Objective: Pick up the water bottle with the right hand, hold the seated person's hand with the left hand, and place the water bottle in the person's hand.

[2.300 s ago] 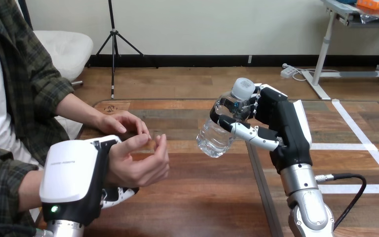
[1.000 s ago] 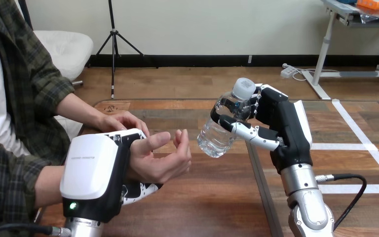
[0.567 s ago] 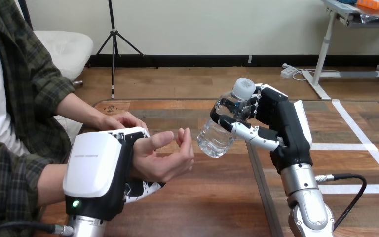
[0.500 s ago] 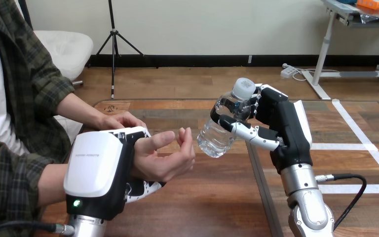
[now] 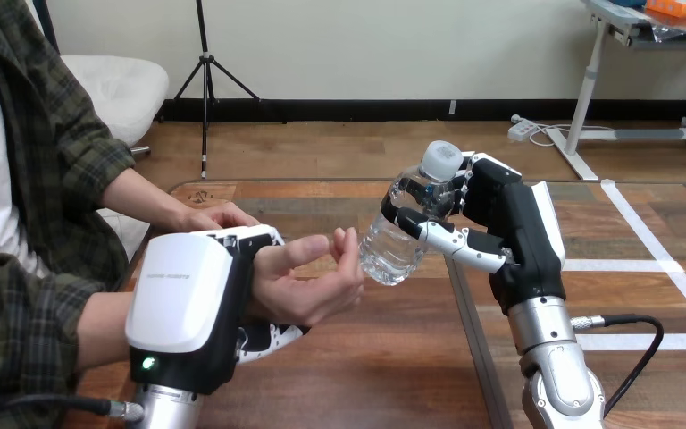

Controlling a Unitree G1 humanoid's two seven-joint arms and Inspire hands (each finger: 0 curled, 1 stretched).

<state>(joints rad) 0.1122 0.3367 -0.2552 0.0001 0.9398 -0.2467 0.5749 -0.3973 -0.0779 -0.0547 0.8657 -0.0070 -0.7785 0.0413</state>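
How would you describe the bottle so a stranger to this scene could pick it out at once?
Look above the middle of the wooden table, where the robot's right hand is curled round a bottle held tilted in the air. It is clear plastic with a white cap, its base beside the person's hand; nothing else near it is see-through.

The right hand [image 5: 511,223] is black with white shells on its back, and its fingers [image 5: 451,239] are banded black and white. Between those fingers sits a clear, colourless water bottle [image 5: 391,250] with a white cap [image 5: 439,161] just above the fingertips. The left hand [image 5: 188,299] has a broad white shell over black, with a small green light [image 5: 148,363] behind the fingers. Its black-and-white fingers [image 5: 272,338] show under the person's hand [image 5: 308,286]. The forearm [image 5: 556,371] is silver. Below both hands' fingers the table [image 5: 384,366] is dark reddish-brown wood with streaked grain, with paler mixed boards beyond the fingertips.
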